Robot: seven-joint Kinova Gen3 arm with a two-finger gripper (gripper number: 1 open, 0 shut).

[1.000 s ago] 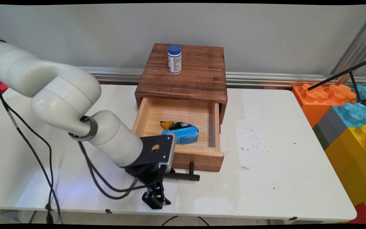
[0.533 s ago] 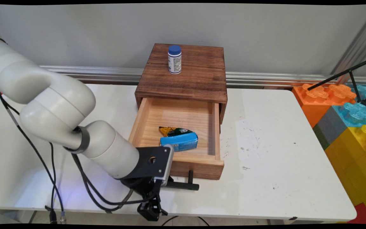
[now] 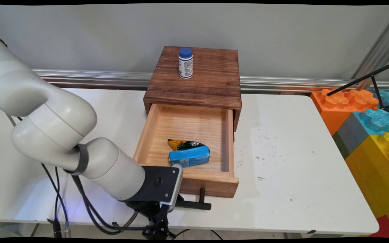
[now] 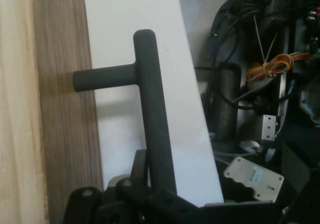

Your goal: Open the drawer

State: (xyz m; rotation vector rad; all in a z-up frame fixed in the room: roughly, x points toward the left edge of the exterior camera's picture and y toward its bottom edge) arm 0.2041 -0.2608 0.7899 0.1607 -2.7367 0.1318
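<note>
The gripper point(image 4: 150, 184) is open at the black handle point(image 3: 194, 204) of the wooden drawer point(image 3: 211, 184), at the bar's left end as the main view shows it. There the hand's black housing hides the fingers. The hand view shows what the main view hides: the bar point(image 4: 152, 114) runs down into the black linkage, with a finger point(image 4: 139, 165) pressed against its side. The drawer stands pulled well out of the dark wooden box point(image 3: 194, 79), its front near the near edge of the white table point(image 3: 299, 175). Inside the drawer lie a blue packet point(image 3: 189, 156) and a green and orange wrapper point(image 3: 182, 144), touching. A white bottle with a blue cap point(image 3: 185, 63) stands upright on the box top.
</note>
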